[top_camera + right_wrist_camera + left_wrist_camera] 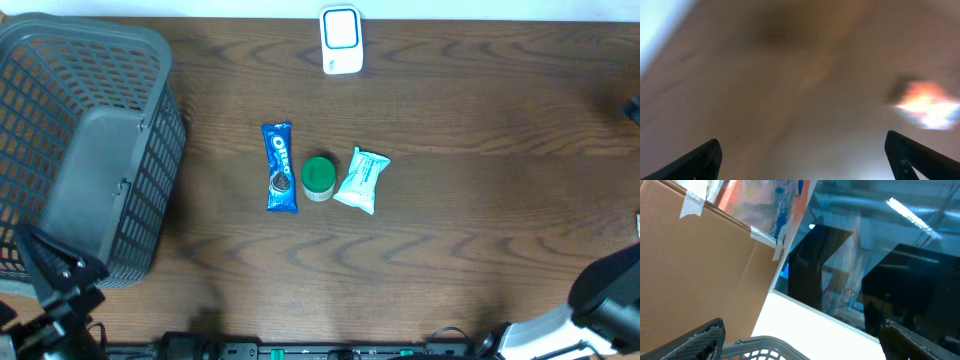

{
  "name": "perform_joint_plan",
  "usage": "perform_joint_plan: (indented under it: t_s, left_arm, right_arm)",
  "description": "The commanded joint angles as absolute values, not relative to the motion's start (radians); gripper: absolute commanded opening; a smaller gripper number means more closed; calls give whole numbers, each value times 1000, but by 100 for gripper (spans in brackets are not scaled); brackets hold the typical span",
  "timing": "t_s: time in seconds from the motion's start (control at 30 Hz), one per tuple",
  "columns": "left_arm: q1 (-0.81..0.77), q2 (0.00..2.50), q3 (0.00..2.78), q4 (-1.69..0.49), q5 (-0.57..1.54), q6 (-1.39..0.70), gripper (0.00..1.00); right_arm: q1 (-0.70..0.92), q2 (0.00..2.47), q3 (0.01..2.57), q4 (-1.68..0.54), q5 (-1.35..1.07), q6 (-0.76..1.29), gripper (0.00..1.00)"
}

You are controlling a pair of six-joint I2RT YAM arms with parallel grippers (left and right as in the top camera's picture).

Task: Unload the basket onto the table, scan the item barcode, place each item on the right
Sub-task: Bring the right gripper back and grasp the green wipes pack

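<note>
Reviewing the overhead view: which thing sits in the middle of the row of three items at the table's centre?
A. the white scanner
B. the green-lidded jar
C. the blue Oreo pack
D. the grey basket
B: the green-lidded jar lies between the Oreo pack on its left in the picture and the white-green packet on its right.

The right gripper (807, 162) stood spread wide, its two dark fingertips (700, 160) showing only at the lower corners, with nothing between them. Beyond lay the brown bench (790, 100), badly blurred. A bright patch (927, 105) of orange, white and blue sat at the right, too smeared to name. A pale strip (660, 25) crossed the upper left corner.
</note>
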State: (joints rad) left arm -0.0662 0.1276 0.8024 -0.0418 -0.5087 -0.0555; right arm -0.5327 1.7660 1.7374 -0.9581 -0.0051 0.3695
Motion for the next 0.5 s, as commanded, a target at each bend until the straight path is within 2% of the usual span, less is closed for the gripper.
perform_joint_plan:
  t_s: [0.0,0.03,0.1,0.3,0.47]
  left_arm:
    - [-61,40,752,-1,-471,-54,98]
    - [-61,10,733,15,-471,-54,98]
    - [-61,4,723,33,-482,-48,98]
    - [-61,3,720,36,-482,-46,98]
    - [-61,3,720,37,-482,-46,98]
  right_arm:
    - [-426,1772,1729,-988,-515,326,99]
    - [-364,1778,1707,-989,-611,304,99]
    - [-276,1789,1671,-999,-646,307,99]
    - [11,1862,1534,-979,-644,373,99]
    - [167,1924,1443,-872,-595,445,99]
